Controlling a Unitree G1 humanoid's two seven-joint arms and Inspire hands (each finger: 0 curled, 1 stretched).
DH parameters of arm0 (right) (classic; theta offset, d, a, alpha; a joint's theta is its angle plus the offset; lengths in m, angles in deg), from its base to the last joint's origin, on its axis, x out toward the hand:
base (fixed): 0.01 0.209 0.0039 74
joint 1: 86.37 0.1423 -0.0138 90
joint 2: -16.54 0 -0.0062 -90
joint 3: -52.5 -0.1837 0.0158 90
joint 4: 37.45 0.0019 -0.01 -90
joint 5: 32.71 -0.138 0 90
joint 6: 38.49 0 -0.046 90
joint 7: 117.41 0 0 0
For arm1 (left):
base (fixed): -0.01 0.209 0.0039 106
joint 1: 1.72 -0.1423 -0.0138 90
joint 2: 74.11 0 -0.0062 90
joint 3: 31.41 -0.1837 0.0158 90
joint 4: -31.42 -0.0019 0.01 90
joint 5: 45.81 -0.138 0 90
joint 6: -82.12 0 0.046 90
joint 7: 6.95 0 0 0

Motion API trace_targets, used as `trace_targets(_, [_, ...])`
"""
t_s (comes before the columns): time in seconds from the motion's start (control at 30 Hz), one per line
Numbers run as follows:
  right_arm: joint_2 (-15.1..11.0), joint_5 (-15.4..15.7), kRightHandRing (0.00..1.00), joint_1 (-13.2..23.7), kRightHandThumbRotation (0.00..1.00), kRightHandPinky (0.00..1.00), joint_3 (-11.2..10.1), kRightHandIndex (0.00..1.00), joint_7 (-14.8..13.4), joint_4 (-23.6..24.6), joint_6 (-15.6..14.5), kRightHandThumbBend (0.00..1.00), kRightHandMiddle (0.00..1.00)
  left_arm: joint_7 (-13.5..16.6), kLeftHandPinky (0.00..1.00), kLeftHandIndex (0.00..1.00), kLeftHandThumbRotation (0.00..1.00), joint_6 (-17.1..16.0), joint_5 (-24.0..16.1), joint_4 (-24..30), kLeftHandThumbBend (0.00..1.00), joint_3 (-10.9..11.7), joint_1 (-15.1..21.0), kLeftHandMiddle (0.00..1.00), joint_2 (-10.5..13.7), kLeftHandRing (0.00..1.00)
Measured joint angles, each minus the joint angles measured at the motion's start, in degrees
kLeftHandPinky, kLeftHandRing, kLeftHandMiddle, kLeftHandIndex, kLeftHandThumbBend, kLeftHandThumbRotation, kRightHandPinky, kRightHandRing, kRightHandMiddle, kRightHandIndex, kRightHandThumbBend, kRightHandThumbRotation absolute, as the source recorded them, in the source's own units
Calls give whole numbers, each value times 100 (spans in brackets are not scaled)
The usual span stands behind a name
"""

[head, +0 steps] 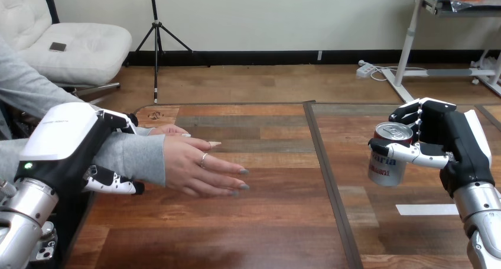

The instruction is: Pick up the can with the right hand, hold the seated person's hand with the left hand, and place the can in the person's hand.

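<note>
Left arm [23,213]: enters at the lower left corner, silver forearm angled up and to the right. Left hand [62,133] at mid left, white back shell facing up. Its fingers [121,120] curl over the person's forearm [133,156] just behind the wrist, thumb [115,186] underneath.

Right arm [485,221]: rises from the lower right corner. Right hand [464,154] at mid right, palm facing left, fingers and thumb wrapped round the can [390,165].

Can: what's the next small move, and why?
Probably carry the can leftward over the table toward the person's hand. The right hand grips it at the table's right, well apart from that hand, while the left hand is curled round the person's wrist.
</note>
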Motion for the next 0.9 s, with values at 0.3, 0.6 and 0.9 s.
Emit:
trace_targets(0.3, [2, 1, 28, 0, 0, 25, 0, 40, 0, 0, 0, 86, 40, 110, 17, 42, 0, -39, -46, -1, 90, 0, -11, 31, -37, 21])
trace_targets(0.6, [5, 3, 31, 0, 0, 27, 0, 40, -4, 0, 0, 86, 40, 168, 15, 42, 0, -130, -49, -1, 91, 0, -12, 32, -37, 20])
trace_targets(0.9, [13, 3, 34, 0, 0, 30, 0, 40, -4, 0, 0, 84, 41, 171, 14, 41, 0, -206, -48, -2, 92, 0, -12, 30, -38, 18])
